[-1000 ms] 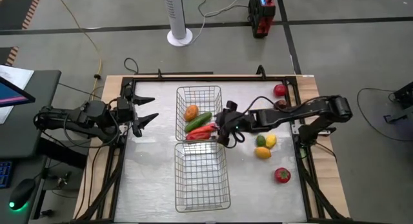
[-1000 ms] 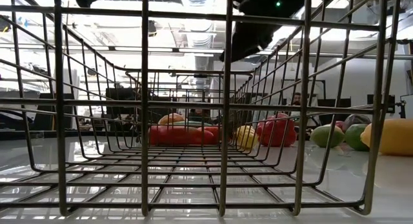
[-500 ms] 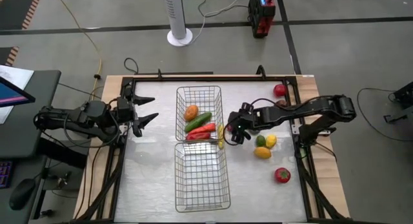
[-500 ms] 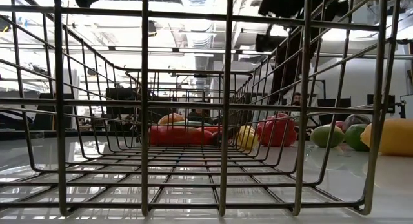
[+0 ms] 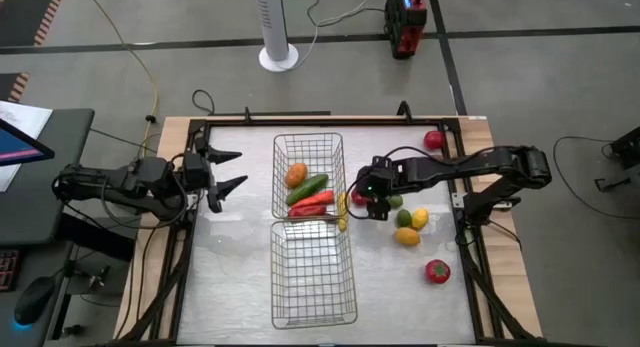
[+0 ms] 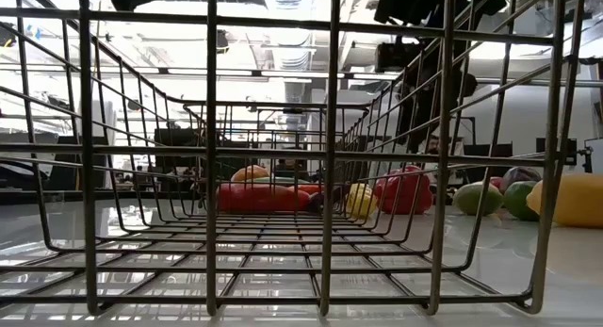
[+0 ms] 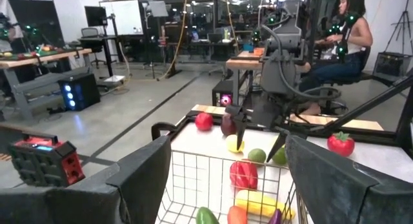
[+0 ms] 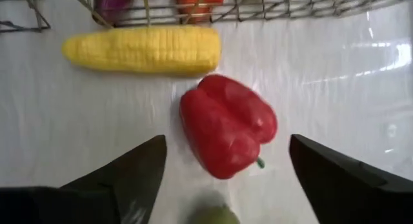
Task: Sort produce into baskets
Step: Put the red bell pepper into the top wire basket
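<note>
- So far, only the upper basket (image 5: 309, 174), at the centre of the high view, holds produce: an orange piece (image 5: 296, 174), a green cucumber (image 5: 307, 189) and a long red pepper (image 5: 312, 204).
- Just below it in that view, the lower basket (image 5: 313, 274) has nothing in it, so one sorting group looks not yet begun.
- On the tabletop (image 5: 235, 257), an ear of yellow corn (image 8: 143, 49) lies just outside the upper basket's right wall, with a red bell pepper (image 8: 227, 124) beside it.
- Further right lie a green lime (image 5: 404, 218), a lemon (image 5: 420, 218) and a second yellow piece (image 5: 407, 236); a red fruit (image 5: 437, 272) sits lower right, and another red one (image 5: 433, 140) is at the upper right.
- Released and spread wide, the right end effector (image 5: 372, 199) hovers over the bell pepper, which I judge the next pick.
- At centre left, the left end effector (image 5: 226, 171) waits, fingers apart and holding nothing.
- Roughly a third seems sorted; most remains.
</note>
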Controlling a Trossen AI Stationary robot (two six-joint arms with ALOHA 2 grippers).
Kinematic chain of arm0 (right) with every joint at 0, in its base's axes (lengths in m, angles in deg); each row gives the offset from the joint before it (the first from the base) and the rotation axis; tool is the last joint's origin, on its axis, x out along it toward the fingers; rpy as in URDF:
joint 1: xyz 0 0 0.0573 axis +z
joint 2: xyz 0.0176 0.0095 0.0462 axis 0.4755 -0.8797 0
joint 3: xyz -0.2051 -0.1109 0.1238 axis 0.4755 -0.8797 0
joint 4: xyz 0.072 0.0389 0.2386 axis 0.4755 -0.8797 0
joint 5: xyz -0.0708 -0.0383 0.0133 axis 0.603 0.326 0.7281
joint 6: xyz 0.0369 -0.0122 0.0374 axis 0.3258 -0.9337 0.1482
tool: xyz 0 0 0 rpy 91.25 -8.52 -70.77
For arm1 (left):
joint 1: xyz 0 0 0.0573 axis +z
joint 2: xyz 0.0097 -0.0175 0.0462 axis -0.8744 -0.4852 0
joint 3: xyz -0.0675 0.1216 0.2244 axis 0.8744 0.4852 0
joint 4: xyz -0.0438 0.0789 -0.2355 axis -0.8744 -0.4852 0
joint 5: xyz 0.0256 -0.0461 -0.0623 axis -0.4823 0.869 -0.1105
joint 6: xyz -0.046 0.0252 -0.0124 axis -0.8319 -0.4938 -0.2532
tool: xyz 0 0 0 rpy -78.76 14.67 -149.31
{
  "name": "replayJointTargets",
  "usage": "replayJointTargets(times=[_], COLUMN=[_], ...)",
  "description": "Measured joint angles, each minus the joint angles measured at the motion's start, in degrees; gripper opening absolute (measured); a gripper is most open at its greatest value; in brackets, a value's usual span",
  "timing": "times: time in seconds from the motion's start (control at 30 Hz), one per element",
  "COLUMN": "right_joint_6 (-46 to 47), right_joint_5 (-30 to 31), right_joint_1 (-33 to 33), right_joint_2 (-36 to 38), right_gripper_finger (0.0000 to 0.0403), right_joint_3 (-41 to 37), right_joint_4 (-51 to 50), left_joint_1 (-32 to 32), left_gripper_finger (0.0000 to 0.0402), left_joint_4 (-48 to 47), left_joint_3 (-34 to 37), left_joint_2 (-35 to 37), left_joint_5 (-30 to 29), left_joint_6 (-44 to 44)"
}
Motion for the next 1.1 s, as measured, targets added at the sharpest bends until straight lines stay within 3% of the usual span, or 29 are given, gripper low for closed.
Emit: replayJointTargets(times=[0.1,0.4,0.6,1.1], right_joint_6=[-0.8,-5.4,-3.1,-3.6], right_joint_5=[0.0,-2.4,-6.2,-6.1], right_joint_1=[-0.6,-4.6,-7.5,-6.2], right_joint_2=[-0.3,-0.5,-1.9,-15.5], right_gripper_finger=[0.0395,0.0395,0.0397,0.0379], right_joint_3=[0.1,0.1,-0.1,0.3], right_joint_4=[0.5,3.1,2.7,1.8], left_joint_1=[0.0,0.0,0.0,0.0], left_gripper_finger=[0.0292,0.0292,0.0292,0.0292], left_joint_4=[0.2,0.6,0.6,0.4], left_joint_3=[0.0,0.0,0.0,0.0], left_joint_2=[0.0,-0.5,-0.5,-0.5], left_joint_5=[0.0,-0.1,-0.1,-0.1], left_joint_6=[-0.1,0.7,0.9,1.2])
